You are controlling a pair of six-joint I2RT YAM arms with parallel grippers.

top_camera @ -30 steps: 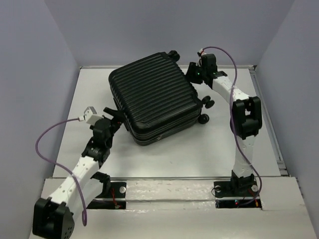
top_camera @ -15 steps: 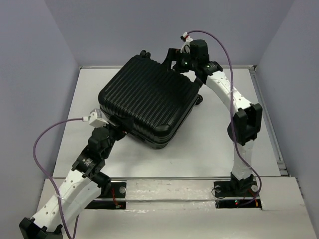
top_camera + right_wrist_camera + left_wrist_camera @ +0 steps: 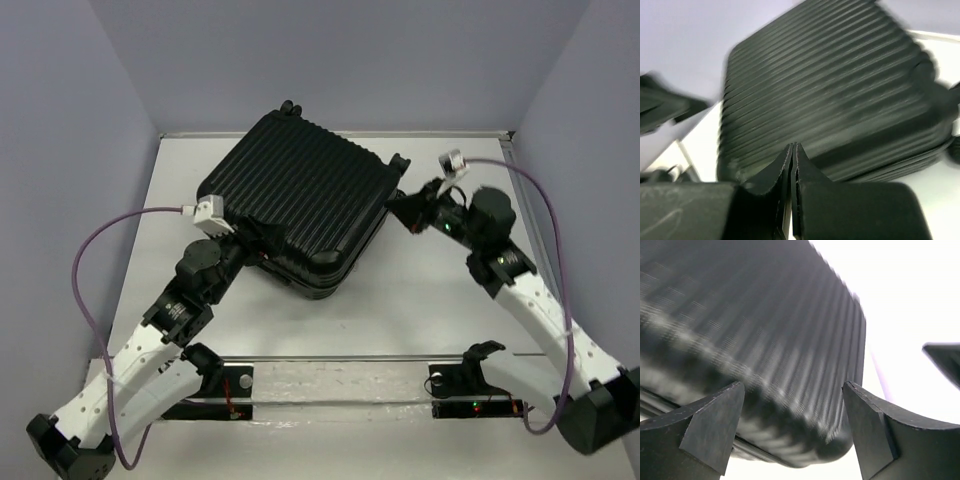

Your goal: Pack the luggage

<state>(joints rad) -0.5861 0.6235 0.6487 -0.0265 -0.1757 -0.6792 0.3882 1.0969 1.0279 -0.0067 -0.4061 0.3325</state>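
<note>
The table (image 3: 430, 300) and the luggage (image 3: 295, 200) were viewed steeply from high above the near edge, facing the far wall. The same ribbed shell was caught very close and from low at its left side by the left wrist view, and slightly farther off from its right side by the right wrist view.

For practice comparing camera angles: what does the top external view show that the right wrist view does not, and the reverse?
Only the top external view shows the whole luggage, closed on the table, with the left gripper at its near edge and the right gripper off its right side. Only the right wrist view shows that gripper's fingers pressed together, holding nothing. Both show the ribbed black shell.
</note>
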